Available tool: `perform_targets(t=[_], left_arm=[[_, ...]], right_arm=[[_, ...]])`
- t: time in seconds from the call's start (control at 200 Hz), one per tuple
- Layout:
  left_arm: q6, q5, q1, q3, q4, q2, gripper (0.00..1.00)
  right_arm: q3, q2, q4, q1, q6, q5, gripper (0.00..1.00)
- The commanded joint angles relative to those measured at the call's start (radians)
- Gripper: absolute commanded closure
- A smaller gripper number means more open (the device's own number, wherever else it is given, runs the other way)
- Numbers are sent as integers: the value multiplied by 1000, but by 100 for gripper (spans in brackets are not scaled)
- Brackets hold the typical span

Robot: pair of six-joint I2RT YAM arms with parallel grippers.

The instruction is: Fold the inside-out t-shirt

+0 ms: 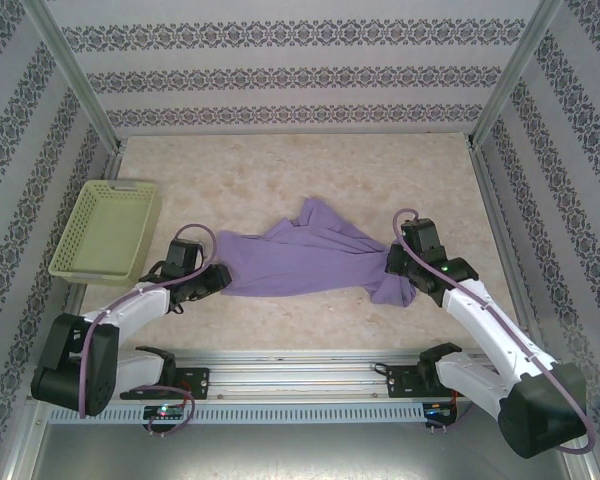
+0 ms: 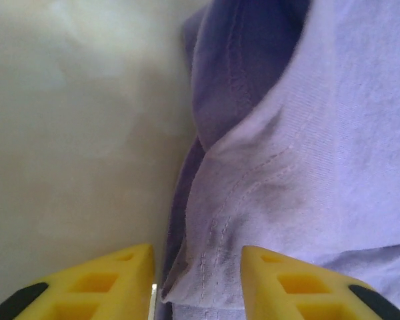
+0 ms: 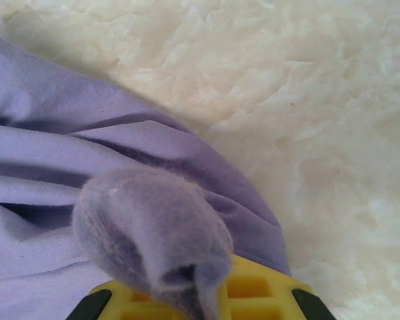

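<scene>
Soft, even light — close-ups blurred

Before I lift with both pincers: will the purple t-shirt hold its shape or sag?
Probably floppy: the t-shirt lies in soft creases, and a tuft bunches where the right pincer pinches it. It will likely sag between grips. Its stitched edge, between the left pincer's open fingers, might slip unless pinched firmly.

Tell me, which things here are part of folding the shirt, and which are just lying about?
Part of the job:
- lavender t-shirt, crumpled between the arms
- left gripper, open, the shirt's hem between its fingers
- right gripper, shut on a bunch of the cloth

Just lying about:
- yellow-green basket, empty, off to the left, apart from the shirt
</scene>
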Motion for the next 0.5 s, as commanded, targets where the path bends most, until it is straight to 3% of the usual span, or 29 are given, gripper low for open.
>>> perform_targets(t=[0.0, 0.265, 0.495], left_arm=[[16, 14, -11, 44, 41, 21, 69], [20, 7, -13, 95, 17, 36, 100], [2, -23, -17, 247, -153, -167, 100]], right_arm=[[-2, -12, -12, -12, -12, -1, 91], [25, -25, -42, -12, -29, 1, 92], [140, -80, -150, -12, -66, 32, 93]])
